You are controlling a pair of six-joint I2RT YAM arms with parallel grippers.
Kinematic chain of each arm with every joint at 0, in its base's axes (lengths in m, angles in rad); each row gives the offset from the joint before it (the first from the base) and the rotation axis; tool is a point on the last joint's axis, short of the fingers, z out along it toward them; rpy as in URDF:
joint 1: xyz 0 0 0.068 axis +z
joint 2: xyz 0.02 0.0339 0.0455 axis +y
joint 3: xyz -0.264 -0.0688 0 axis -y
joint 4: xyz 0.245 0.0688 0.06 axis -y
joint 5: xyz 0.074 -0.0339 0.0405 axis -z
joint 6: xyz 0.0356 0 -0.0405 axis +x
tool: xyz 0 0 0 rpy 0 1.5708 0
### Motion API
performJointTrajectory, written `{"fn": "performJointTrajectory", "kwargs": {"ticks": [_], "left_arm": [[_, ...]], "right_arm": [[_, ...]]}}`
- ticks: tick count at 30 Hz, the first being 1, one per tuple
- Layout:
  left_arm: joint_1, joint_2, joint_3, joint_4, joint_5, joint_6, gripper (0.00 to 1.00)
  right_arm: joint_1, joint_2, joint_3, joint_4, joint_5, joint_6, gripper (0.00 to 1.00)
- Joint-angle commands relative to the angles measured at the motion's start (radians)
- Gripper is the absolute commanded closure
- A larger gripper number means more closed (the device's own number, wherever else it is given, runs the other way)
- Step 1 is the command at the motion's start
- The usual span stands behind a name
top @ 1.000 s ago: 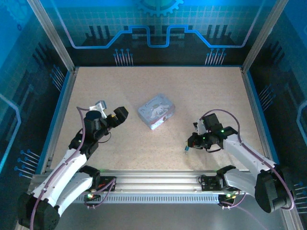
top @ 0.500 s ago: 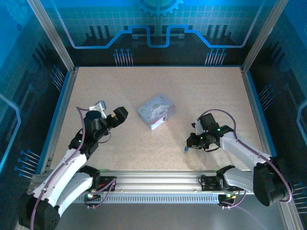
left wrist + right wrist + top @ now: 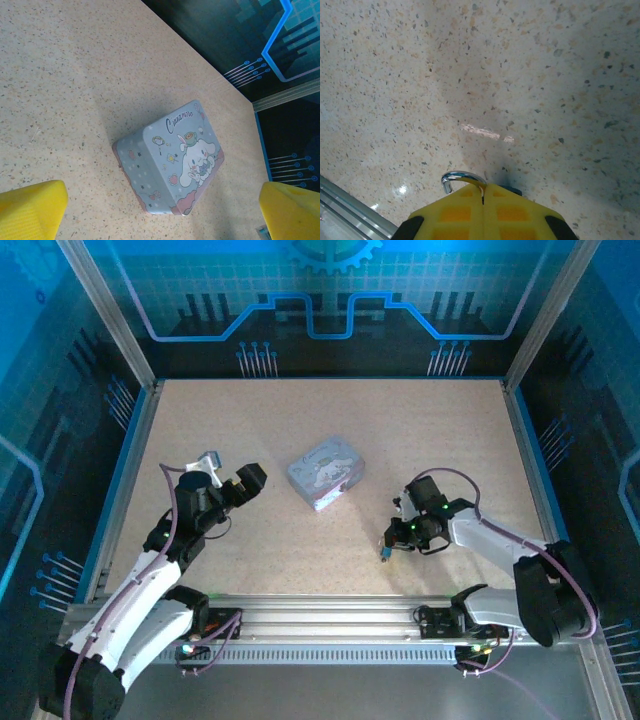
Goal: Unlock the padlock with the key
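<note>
My right gripper (image 3: 483,189) is shut near the table's front edge (image 3: 392,539). The padlock's silvery shackle shows pinched in the seam between its yellow pads. Just past the fingertips sits the padlock (image 3: 464,176): its silvery shackle curves out with a free end at the left, and a corner of the dark body peeks out at the right. From above, the padlock (image 3: 384,553) is a tiny speck at the fingertips. My left gripper (image 3: 231,470) is open and holds nothing, far to the left of the padlock.
A pale blue-grey tin with a cartoon lid (image 3: 325,472) stands mid-table, ahead of the open left gripper (image 3: 160,212). The metal rail (image 3: 330,615) runs along the near edge, close behind the right gripper. Blue walls enclose the table.
The right arm has swung a little to the left, and its shut gripper has come lower, carrying the padlock along. The left arm has not moved.
</note>
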Motion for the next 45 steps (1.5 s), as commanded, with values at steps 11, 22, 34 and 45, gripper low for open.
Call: {"fn": "performJointTrajectory", "kwargs": {"ticks": [11,22,34,45], "left_arm": [[0.009,-0.009,-0.016,-0.004,0.008,0.002,0.01],[0.009,-0.007,-0.015,-0.007,0.008,0.005,0.01],[0.009,-0.006,-0.003,-0.019,0.009,0.009,0.01],[0.009,-0.007,0.027,-0.054,0.01,0.027,0.01]], "right_arm": [[0.031,0.07,0.038,0.036,0.032,0.006,0.97],[0.044,0.113,0.05,0.046,0.049,0.012,0.95],[0.044,0.114,0.053,0.038,0.055,0.011,0.88],[0.044,0.074,0.077,-0.007,0.077,-0.007,0.8]]}}
